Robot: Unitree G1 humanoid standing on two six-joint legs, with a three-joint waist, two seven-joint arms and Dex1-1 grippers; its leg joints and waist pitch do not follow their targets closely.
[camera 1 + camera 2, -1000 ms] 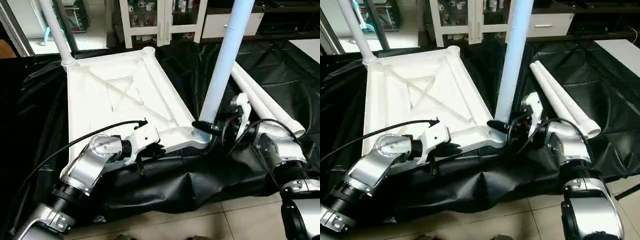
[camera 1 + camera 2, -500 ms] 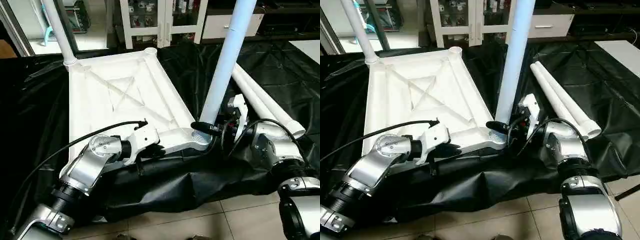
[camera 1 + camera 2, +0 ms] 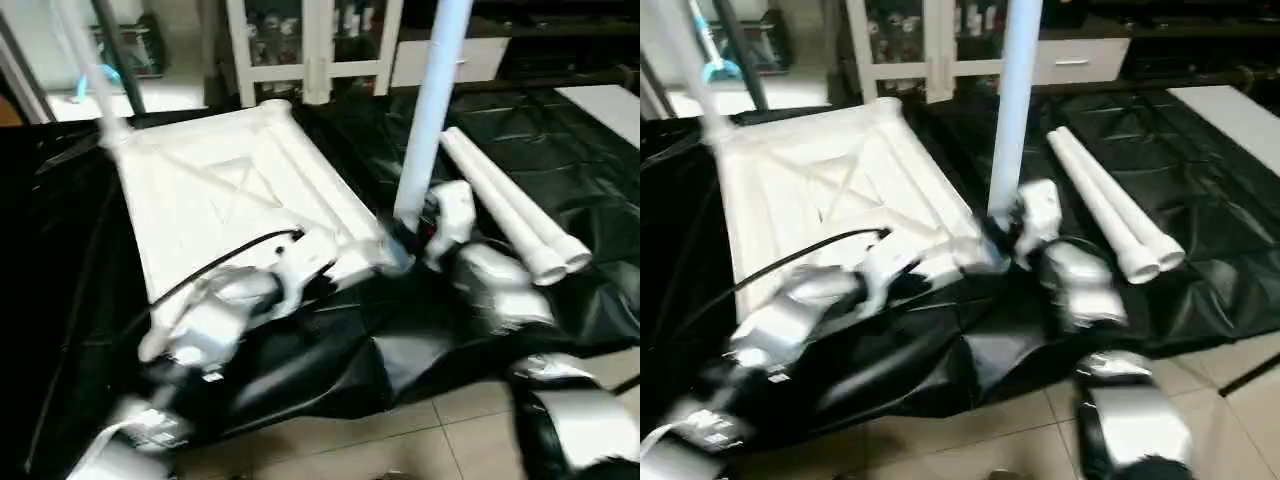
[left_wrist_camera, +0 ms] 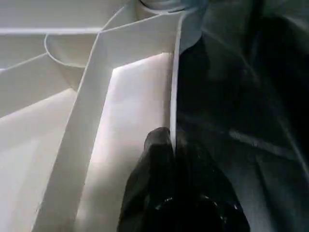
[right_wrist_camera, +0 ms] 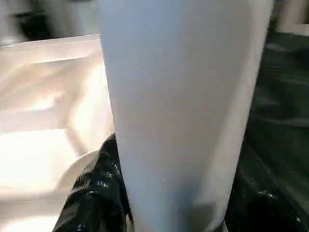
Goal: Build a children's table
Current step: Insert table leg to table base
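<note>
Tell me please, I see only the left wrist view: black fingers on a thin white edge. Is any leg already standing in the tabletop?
Observer: Yes. One leg stands upright in the near corner socket of the tabletop.
Operator: Is something holding that leg?
Observer: The right gripper is around its base, one finger on each side of it.
Operator: Are more legs waiting?
Observer: Two loose legs lie side by side on the black sheet; another leg stands at the far corner.

Silver metal forearms (image 3: 215,320), a black cable (image 3: 215,265) looped over one, white wrist housings, glossy black pincer fingers (image 4: 159,159).
</note>
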